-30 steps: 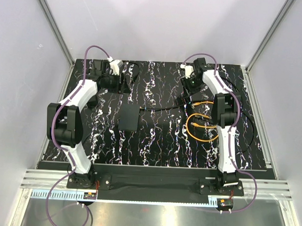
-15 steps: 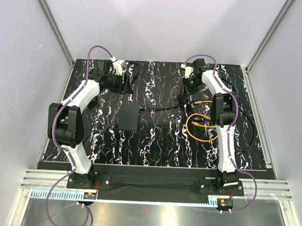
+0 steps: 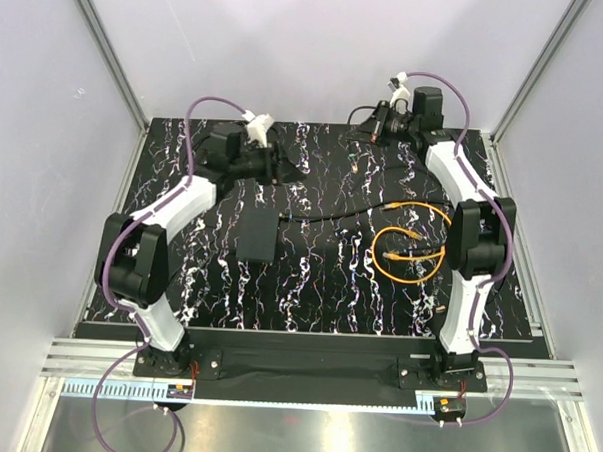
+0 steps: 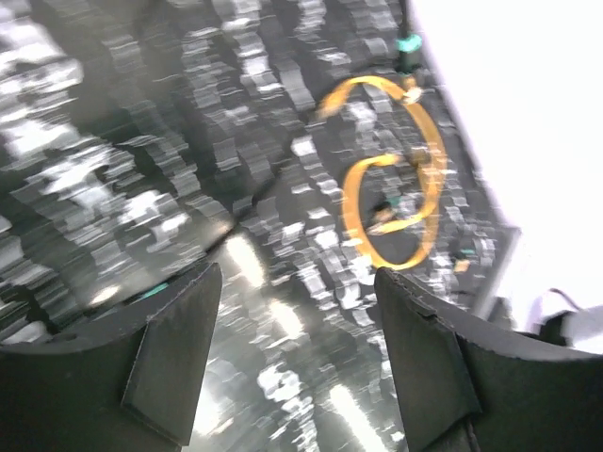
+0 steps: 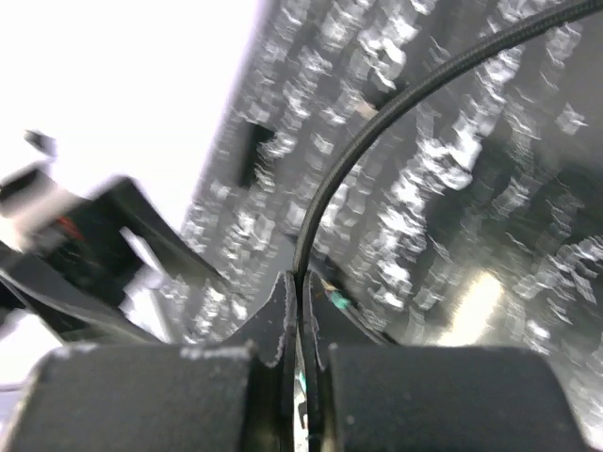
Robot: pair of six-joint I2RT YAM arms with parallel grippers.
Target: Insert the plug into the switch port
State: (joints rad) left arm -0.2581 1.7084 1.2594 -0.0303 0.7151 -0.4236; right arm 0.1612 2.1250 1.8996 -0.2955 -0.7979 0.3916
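plug (image 3: pixel 392 248) lies free; left end effector (image 4: pixel 294 282) gapes empty, right end effector (image 5: pixel 300 282) pinches black cable (image 5: pixel 377 132).

Orange cable (image 3: pixel 395 253), matte-black box (image 3: pixel 256 235), white-veined black table (image 3: pixel 318 297).

No legible text or labels.

The matte-black box (image 3: pixel 258 234) lies flat on the table (image 3: pixel 318 297). The orange coiled cable (image 3: pixel 408 254) lies at its 3 o'clock, well apart; the left gripper (image 3: pixel 287 171) at its 12 o'clock.
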